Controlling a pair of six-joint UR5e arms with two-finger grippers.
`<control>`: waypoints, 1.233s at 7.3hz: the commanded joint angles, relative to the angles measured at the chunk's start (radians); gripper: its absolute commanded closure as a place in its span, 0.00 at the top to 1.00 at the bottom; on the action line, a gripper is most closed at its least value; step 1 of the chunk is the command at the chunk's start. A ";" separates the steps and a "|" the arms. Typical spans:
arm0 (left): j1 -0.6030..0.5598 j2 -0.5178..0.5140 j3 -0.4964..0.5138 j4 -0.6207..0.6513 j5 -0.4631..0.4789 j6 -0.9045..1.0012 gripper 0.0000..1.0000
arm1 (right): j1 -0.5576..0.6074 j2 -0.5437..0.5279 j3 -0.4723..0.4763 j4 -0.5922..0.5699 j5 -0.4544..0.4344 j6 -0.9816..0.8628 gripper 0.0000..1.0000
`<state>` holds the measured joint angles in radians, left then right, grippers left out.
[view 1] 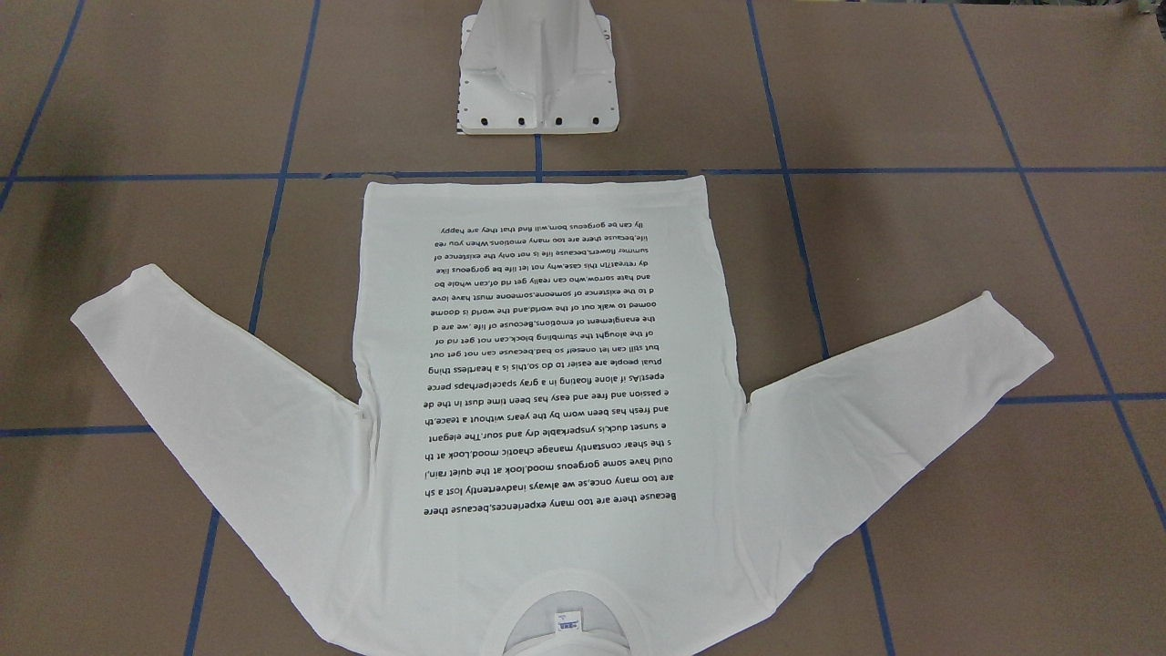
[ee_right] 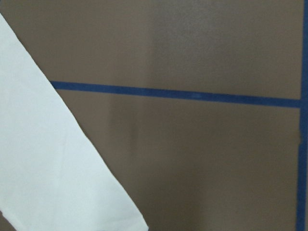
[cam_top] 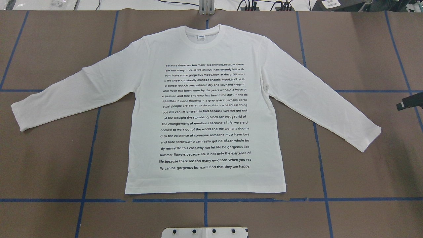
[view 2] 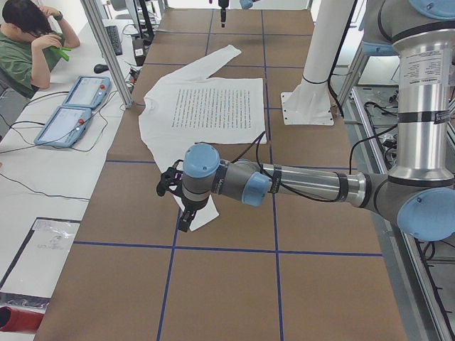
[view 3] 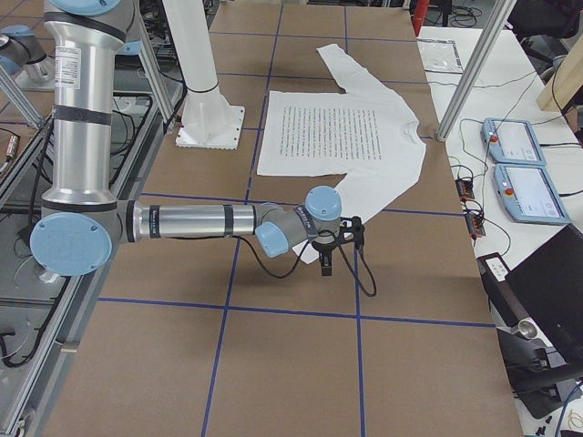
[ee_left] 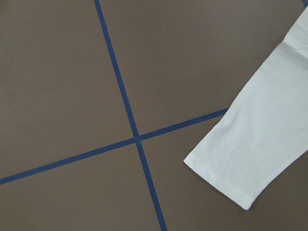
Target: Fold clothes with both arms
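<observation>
**Shirt flat, print up, no fold started; both tools sit out by the sleeve ends**

The white long-sleeved cotton T-shirt lies spread mid-frame in the overhead view on the brown paper-covered desk. Collar is at the top, hem near the bottom, just short of the blue tape line. The sleeves angle down and out to both sides. A slight crease crosses the sleeve on the left, but there's no fold anywhere, so you're at step zero.

The left tool hangs low centre-left in the left side view, at the end of the near sleeve. Its wrist view has the sleeve cuff at lower right, seen from above, so I judge it's not touching.

The right tool is mid-frame in the right side view, and only a black sliver pokes in at the overhead's right edge. Its wrist view has the sleeve edge at lower left.

I can't tell whether the fingers are apart or together on either tool. No view shows them well enough.

My read on the layout: one tool is staged per sleeve so that both sleeves can be pinched and folded inward in mirror.

Risk: the cotton lies flush on the desk, so a shallow pinch may miss it.
</observation>
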<state>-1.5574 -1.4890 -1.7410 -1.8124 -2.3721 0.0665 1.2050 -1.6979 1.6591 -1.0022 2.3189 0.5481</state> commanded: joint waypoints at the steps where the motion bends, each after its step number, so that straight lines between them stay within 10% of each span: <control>1: -0.001 0.003 -0.002 -0.012 -0.001 0.003 1.00 | -0.163 -0.045 0.004 0.116 -0.108 0.136 1.00; 9: -0.003 0.003 -0.015 -0.012 -0.042 -0.004 1.00 | -0.266 0.000 -0.085 0.120 -0.159 0.147 0.96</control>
<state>-1.5595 -1.4871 -1.7555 -1.8239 -2.4137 0.0627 0.9406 -1.6979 1.5777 -0.8822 2.1546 0.6956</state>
